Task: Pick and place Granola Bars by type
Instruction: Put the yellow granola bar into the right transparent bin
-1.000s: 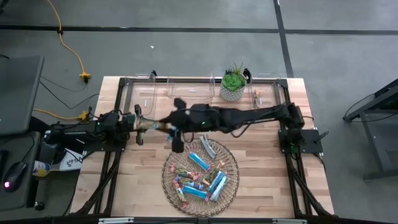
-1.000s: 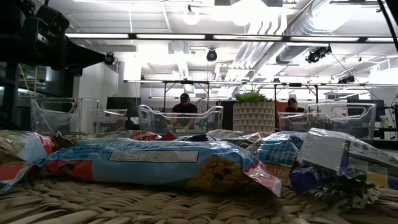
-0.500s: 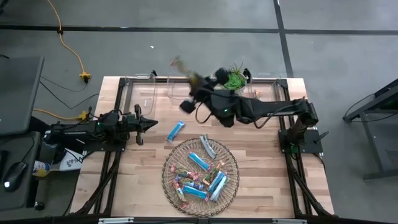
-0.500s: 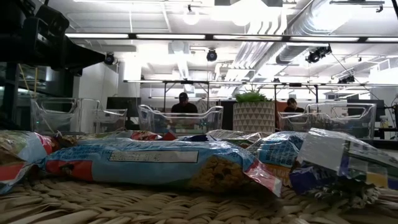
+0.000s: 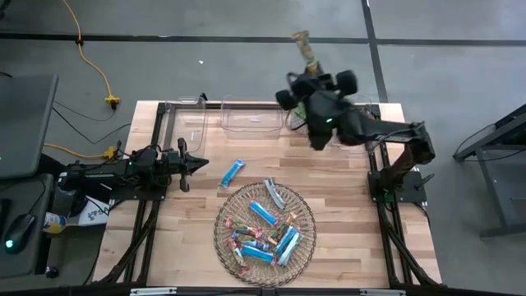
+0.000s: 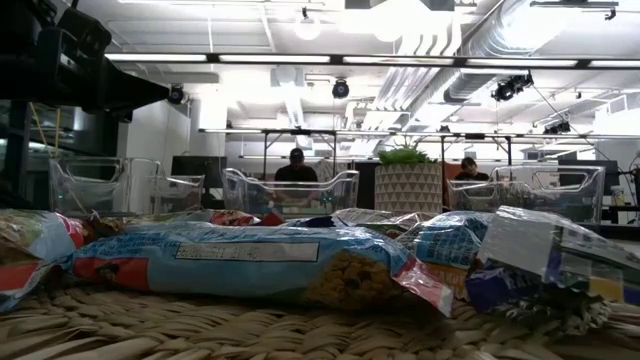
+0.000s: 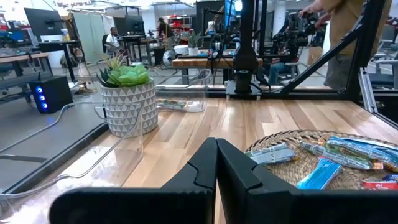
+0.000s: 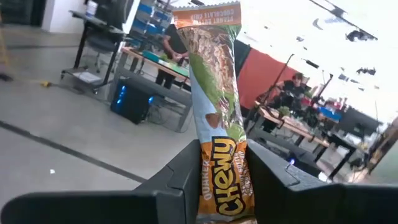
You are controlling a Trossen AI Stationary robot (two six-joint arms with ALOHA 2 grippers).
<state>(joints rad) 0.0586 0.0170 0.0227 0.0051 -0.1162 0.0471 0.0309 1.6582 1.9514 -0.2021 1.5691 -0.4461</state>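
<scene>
The right end effector (image 5: 306,64) grips a tan granola bar (image 5: 305,48) high above the potted plant (image 7: 127,99); lower it squarely over the matching bin near the plant before releasing. The left end effector (image 5: 197,163), closed and empty, waits left of the basket (image 5: 306,233).

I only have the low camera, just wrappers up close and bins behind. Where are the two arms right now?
Observer: The right gripper is raised over the table's back edge, clamped on a tan granola bar.
Operator: And the left one?
Observer: The left gripper sits shut and empty at the table's left side, pointing toward the basket.
Operator: Anything lying outside the basket?
Observer: Yes, one blue bar lies on the bare wood between the left gripper and the basket.
</scene>
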